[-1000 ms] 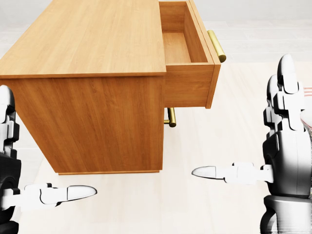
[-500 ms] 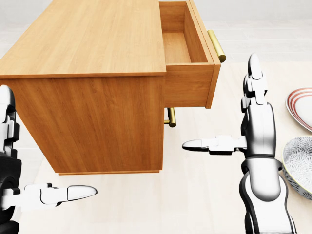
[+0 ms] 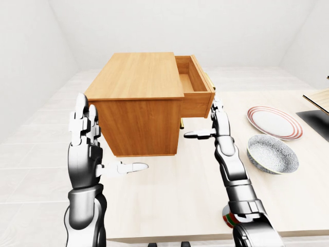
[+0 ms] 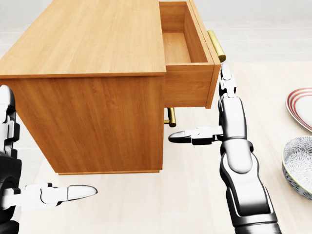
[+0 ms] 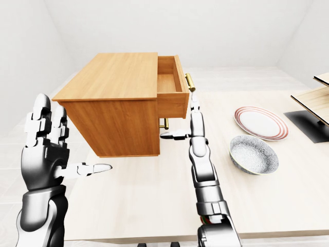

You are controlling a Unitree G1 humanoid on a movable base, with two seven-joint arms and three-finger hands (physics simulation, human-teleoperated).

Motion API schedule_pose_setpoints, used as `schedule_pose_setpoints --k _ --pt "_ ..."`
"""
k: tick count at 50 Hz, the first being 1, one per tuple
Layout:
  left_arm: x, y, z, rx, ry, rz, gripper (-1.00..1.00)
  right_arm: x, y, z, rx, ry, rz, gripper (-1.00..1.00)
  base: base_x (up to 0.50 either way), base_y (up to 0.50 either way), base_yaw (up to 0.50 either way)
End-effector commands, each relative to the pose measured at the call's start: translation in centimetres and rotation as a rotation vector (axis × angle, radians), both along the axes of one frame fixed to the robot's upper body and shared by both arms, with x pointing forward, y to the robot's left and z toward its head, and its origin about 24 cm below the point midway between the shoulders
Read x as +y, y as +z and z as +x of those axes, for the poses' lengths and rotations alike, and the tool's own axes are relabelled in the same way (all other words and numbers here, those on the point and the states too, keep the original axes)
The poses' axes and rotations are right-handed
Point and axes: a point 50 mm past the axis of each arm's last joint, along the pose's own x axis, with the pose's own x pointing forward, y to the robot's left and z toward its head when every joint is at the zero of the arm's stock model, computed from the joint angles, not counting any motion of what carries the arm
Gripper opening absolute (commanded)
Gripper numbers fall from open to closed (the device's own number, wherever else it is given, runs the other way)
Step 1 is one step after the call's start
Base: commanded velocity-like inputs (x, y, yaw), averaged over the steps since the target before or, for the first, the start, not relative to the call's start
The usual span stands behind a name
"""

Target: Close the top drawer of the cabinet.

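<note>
Since a second ago the right hand point(image 4: 229, 114) has swung in from the head view's right edge toward about ten o'clock, and it now stands just beside the front panel of the top drawer point(image 4: 187, 53), its upright fingers point(image 4: 225, 78) close under the brass handle point(image 4: 217, 45); the cabinet point(image 4: 92, 83) and the camera have not shifted. The task looks barely begun: the drawer hangs pulled well out of the cabinet at the head view's one o'clock, its bare wooden inside showing, and the whole push back in remains. The right hand is spread wide, thumb pointing toward nine o'clock beneath the drawer, fingers toward twelve, holding nothing; whether the fingertips touch the drawer front I cannot tell. The left hand point(image 3: 85, 149) hangs well apart at seven o'clock, also wide open and empty. A striped plate point(image 3: 272, 122) and a patterned bowl point(image 3: 272, 153) lie at three o'clock on the table point(image 3: 175, 200).
</note>
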Motion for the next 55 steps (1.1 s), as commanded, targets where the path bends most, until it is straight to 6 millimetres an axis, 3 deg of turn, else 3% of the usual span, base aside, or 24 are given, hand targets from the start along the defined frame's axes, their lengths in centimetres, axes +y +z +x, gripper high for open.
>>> schedule_pose_setpoints --k 1,14,20,26,36,43,46,55 --pt "0.0 0.1 -0.1 -0.006 -0.007 -0.015 1.0 1.4 -1.1 1.9 0.094 0.04 -0.004 1.0 0.0 0.0 0.0" --pt "0.0 -0.1 0.0 0.003 -0.01 -0.016 1.0 2.4 -1.9 3.5 0.182 0.065 -0.021 1.0 0.0 0.0 0.0" --pt "0.0 -0.1 0.0 0.003 -0.012 -0.014 1.0 2.7 -0.6 3.1 0.114 0.084 -0.027 1.0 0.0 0.0 0.01" --pt "0.0 0.0 -0.1 -0.001 -0.02 -0.016 1.0 2.3 -0.6 2.8 0.101 0.071 -0.024 1.0 0.0 0.0 0.0" --pt "0.0 0.1 -0.1 -0.004 -0.026 -0.019 1.0 2.6 3.2 1.0 -0.095 0.09 -0.023 1.0 0.0 0.0 0.0" --pt "0.0 0.0 0.0 -0.002 -0.023 -0.021 1.0 4.6 1.7 1.1 -0.035 0.151 -0.052 1.0 0.0 0.0 0.0" --pt "0.0 0.0 0.0 -0.003 -0.021 -0.021 1.0 5.3 2.3 1.0 -0.055 0.172 -0.052 1.0 0.0 0.0 0.0" --pt "0.1 0.1 0.0 -0.004 -0.02 -0.022 1.0 6.5 0.9 1.1 0.004 0.212 -0.053 1.0 0.0 0.0 0.0"
